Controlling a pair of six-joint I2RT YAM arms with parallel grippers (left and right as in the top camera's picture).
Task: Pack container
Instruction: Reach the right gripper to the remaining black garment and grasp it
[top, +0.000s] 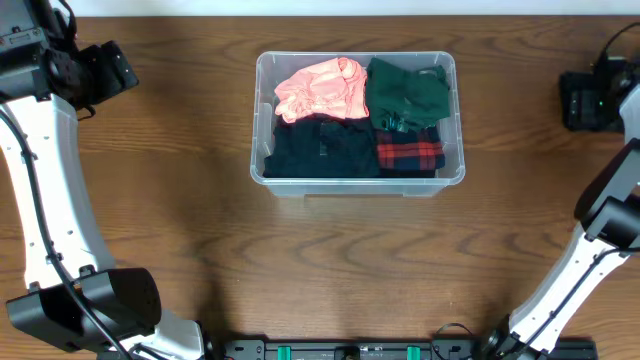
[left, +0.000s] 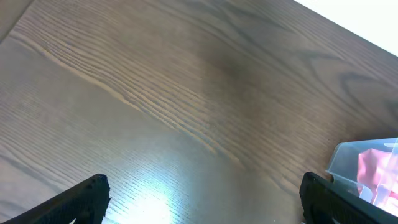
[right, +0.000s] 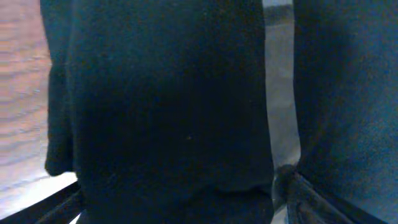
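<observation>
The clear container (top: 258, 165) stands at the table's middle back and holds a pink garment (top: 322, 88), a green one (top: 407, 88), a dark navy one (top: 320, 148) and a red plaid one (top: 410, 155). My left gripper (top: 112, 66) hangs open over bare wood at the far left. In its wrist view (left: 205, 208) nothing lies between the fingers, and a container corner (left: 364, 163) shows at the right. My right gripper (top: 582, 100) is at the far right edge. Its wrist view (right: 186, 210) is filled by dark cloth (right: 168, 93) lying between wide-set fingers (right: 308, 199).
The wooden table (top: 180, 230) spreads around the container. Both white arms rise from bases at the front corners. A pale grey strip (right: 280, 93) shows between the dark cloth and another dark mass on the right.
</observation>
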